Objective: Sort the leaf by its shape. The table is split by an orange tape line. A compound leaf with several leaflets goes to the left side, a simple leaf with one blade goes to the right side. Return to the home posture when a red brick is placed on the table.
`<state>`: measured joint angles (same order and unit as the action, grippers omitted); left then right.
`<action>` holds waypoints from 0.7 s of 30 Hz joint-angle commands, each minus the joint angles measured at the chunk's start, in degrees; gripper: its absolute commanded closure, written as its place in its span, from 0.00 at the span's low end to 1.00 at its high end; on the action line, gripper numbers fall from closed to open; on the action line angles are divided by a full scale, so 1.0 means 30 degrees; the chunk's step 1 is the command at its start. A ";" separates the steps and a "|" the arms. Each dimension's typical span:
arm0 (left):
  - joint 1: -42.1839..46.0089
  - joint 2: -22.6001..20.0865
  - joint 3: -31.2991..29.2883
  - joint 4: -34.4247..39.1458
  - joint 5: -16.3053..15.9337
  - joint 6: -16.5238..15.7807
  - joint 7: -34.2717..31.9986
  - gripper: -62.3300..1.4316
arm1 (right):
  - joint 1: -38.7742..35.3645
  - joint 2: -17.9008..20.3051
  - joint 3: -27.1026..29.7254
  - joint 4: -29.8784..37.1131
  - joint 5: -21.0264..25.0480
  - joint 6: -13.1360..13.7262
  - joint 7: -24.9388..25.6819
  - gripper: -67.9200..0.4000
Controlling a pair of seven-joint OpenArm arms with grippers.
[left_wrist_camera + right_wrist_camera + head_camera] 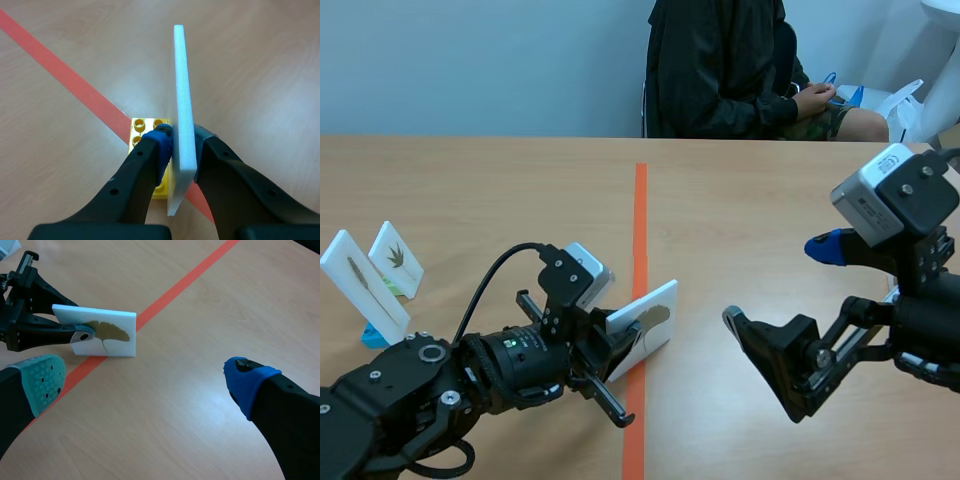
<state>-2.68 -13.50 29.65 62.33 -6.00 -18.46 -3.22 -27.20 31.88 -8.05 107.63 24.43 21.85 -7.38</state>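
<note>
So the table [770, 200] is split by the orange tape line [640, 200], and that line is found right under the left gripper [182, 150], running slantwise beneath it. The right gripper [147, 377] is spread wide with nothing in it and is seen well apart from the card, so the left one is clearly nearer. The white card [181, 75] is clamped between the left fingers, edge-on, long axis pointed straight ahead. Its yellow brick [145, 125] base is tucked just below the fingertips. A single fan-shaped leaf [107, 331] is printed on it, so a nudge rightward off the line is probably needed.
</note>
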 commanded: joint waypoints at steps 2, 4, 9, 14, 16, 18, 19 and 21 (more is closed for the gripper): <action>0.0634 0.0044 -0.0554 0.2288 -0.0131 -0.0029 0.0255 0.92 | 0.0226 0.0000 0.0036 0.0044 0.0058 0.0000 0.0219 0.00; 0.1362 0.0036 -0.0998 0.3716 -0.0124 -0.0029 0.0743 0.92 | 0.0226 0.0000 0.0036 0.0044 0.0058 0.0000 0.0219 0.00; 0.3840 0.0044 -0.2266 0.7337 -0.0124 -0.0036 0.1916 0.92 | 0.0226 0.0000 0.0036 0.0044 0.0058 0.0000 0.0219 0.00; 0.6725 0.0044 -0.3883 1.0579 -0.0124 -0.0036 0.2674 0.92 | 0.0226 0.0000 0.0036 0.0044 0.0058 0.0000 0.0219 0.00; 0.7817 0.0051 -0.4568 1.1715 -0.0131 -0.0029 0.2827 0.92 | 0.0226 0.0000 0.0036 0.0044 0.0058 0.0000 0.0219 0.00; 0.8830 0.0058 -0.5246 1.2764 -0.0131 0.0022 0.2907 0.92 | 0.0226 0.0000 0.0036 0.0044 0.0058 0.0000 0.0219 0.00; 0.9296 0.0058 -0.5574 1.3209 -0.0131 0.0270 0.2958 0.92 | 0.0226 0.0000 0.0036 0.0044 0.0058 0.0000 0.0219 0.00; 1.0076 0.0146 -0.6288 1.3850 -0.0138 0.0962 0.2958 0.92 | 0.0226 0.0000 0.0036 0.0044 0.0058 0.0000 0.0219 0.00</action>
<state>27.66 -13.47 11.20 103.77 -6.02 -16.14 6.22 -27.20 31.88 -8.05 107.63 24.43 21.85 -7.38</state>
